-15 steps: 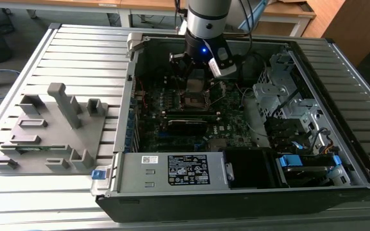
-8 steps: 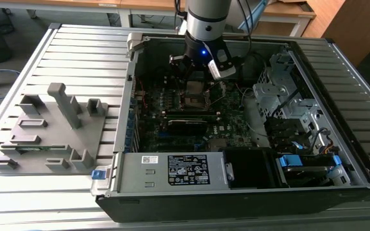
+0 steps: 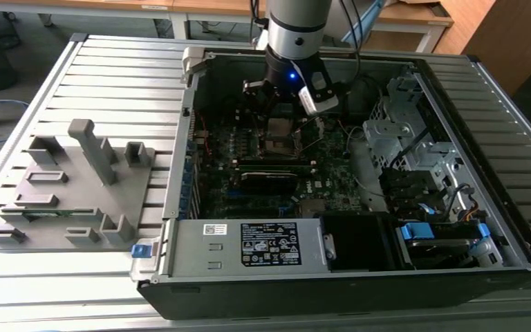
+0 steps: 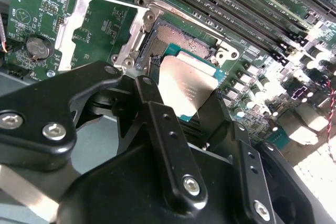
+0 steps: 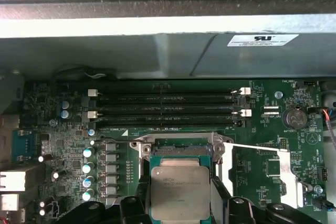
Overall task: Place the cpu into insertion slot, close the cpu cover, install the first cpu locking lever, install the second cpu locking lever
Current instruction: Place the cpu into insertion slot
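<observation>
A slatted metal desk (image 3: 108,76) is carrying an open computer case (image 3: 339,277), with a grey fixture (image 3: 72,187) lying at the exterior view's left. In that view the arm (image 3: 298,28) is reaching down into the case and the tool (image 3: 286,119) is hanging over the middle of the board, but what it is carrying is hard to tell from there. The wrist views are showing this more plainly: the tool (image 5: 180,203) is gripping the cpu (image 5: 179,184) by two opposite edges, its black fingers (image 5: 140,200) pressing on either side. The cpu is sitting over the slot (image 5: 181,149), part of whose dark centre is showing past the chip's far edge. The second wrist view is showing the cpu (image 4: 184,85) slightly tilted against the slot (image 4: 176,38); whether it is touching, I cannot tell. The first wrist view is also taking in the memory slots (image 5: 165,98) and a coin battery (image 5: 294,118).
</observation>
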Controlling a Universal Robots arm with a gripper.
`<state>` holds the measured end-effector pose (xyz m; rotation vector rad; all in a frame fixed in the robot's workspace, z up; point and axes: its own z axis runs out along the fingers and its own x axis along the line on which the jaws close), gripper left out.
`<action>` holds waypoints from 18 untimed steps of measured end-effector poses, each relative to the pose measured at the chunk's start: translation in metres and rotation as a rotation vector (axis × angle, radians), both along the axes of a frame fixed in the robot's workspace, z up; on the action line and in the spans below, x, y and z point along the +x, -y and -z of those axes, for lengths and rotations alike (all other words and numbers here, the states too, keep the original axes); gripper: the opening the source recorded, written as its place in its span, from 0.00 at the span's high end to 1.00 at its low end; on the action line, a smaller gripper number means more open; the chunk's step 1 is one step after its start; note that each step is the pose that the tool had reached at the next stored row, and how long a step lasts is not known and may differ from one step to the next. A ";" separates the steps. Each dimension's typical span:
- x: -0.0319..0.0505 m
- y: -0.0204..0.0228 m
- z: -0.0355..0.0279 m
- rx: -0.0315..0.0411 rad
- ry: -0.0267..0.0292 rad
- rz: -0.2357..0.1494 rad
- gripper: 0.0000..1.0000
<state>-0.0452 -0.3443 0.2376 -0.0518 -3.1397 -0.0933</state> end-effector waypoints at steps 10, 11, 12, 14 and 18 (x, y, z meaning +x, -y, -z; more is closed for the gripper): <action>-0.0001 0.0001 0.0019 -0.0001 0.0010 0.000 0.46; 0.0000 0.0001 0.0019 0.0000 0.0010 0.000 0.46; -0.0001 0.0001 0.0019 -0.0001 0.0010 0.003 0.46; -0.0001 0.0001 0.0020 -0.0001 0.0010 0.015 0.46; -0.0001 0.0001 0.0021 -0.0001 0.0010 0.045 0.46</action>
